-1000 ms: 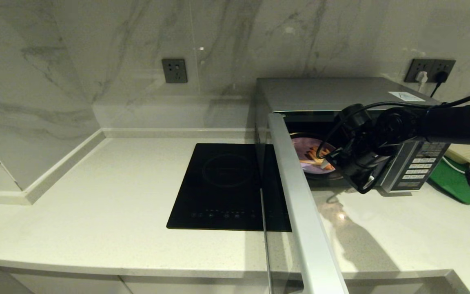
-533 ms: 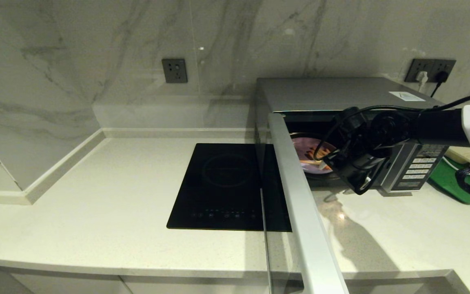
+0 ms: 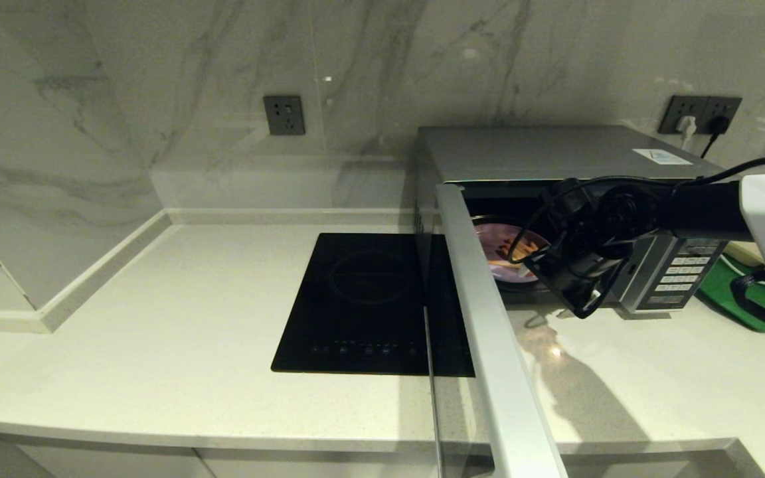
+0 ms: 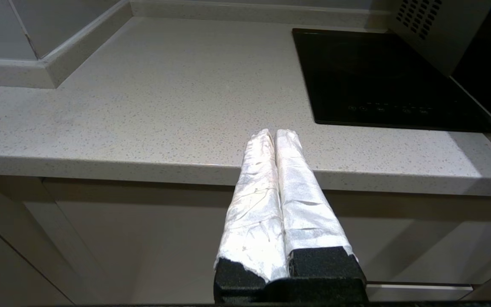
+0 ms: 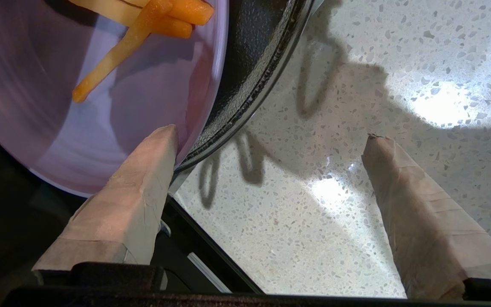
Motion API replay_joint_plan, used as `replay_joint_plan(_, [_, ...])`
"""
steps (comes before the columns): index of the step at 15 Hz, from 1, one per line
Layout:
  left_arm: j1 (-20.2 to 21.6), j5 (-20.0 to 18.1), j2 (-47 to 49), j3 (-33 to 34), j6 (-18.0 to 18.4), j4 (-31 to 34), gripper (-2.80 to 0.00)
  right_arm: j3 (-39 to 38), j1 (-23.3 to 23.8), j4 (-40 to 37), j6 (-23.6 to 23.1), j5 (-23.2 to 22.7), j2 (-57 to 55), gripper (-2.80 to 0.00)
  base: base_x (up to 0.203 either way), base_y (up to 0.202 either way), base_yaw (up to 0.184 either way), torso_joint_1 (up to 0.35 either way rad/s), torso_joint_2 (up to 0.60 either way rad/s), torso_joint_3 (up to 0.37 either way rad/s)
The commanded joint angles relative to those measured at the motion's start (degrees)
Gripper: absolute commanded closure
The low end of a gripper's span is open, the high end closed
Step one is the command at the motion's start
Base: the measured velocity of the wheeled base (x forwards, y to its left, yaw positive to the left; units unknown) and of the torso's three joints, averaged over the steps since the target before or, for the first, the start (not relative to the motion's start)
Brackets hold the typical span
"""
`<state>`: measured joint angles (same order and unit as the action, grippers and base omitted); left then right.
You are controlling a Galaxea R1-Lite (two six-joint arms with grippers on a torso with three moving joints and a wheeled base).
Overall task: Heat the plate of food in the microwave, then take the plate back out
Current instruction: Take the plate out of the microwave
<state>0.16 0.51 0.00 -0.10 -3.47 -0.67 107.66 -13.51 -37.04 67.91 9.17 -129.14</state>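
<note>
A pale speckled countertop (image 3: 157,332) is running across the whole scene below a marble wall. The microwave (image 3: 542,156) is sitting on its far right part, its door (image 3: 489,332) swinging wide open toward the near edge, so that the dark cavity is showing. A flat black induction hob (image 3: 362,302) is lying in the counter just left of the microwave. A green tray (image 3: 738,289) is peeking out on the counter to the right of the microwave's button panel (image 3: 681,272).

The right arm is reaching in from the right, in front of the microwave's opening. The right gripper (image 5: 271,132) is hanging at the near right lip of the cavity with its taped fingers (image 5: 420,221) spread wide apart, clasping nothing. One fingertip is lying over the near rim of the plate of food (image 5: 79,106); the other is standing over bare counter outside the oven.

The plate of food is sitting inside the microwave on the glass turntable (image 5: 249,76), with orange-yellow sticks (image 5: 143,25) lying on it.

The left gripper (image 4: 276,134) is idling well above the countertop's height by the near edge, left of the hob, its two wrapped fingers pressing together with nothing between them.
</note>
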Motion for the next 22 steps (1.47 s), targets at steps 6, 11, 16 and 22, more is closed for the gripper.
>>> replay_joint_plan(6, [0.02, 0.02, 0.00, 0.01, -0.05, -0.03, 0.00, -0.78, -0.03, -0.23, 0.38, 1.47, 0.91, -2.80, 0.000, 0.000, 0.000, 0.000, 0.00, 0.000])
replay_joint_plan(11, [0.02, 0.02, 0.00, 0.01, -0.05, -0.03, 0.00, -2.98, -0.03, -0.23, 0.47, 1.62, 1.99, -2.80, 0.000, 0.000, 0.000, 0.000, 0.00, 0.000])
replay_joint_plan(16, [0.02, 0.02, 0.00, 0.01, -0.05, -0.03, 0.00, -3.69, -0.03, -0.23, 0.56, 1.82, 3.24, -2.80, 0.000, 0.000, 0.000, 0.000, 0.00, 0.000])
replay_joint_plan(22, [0.02, 0.02, 0.00, 0.01, -0.05, -0.03, 0.00, -5.74, 0.06, -0.23, 0.64, 1.73, 4.20, -2.80, 0.000, 0.000, 0.000, 0.000, 0.00, 0.000])
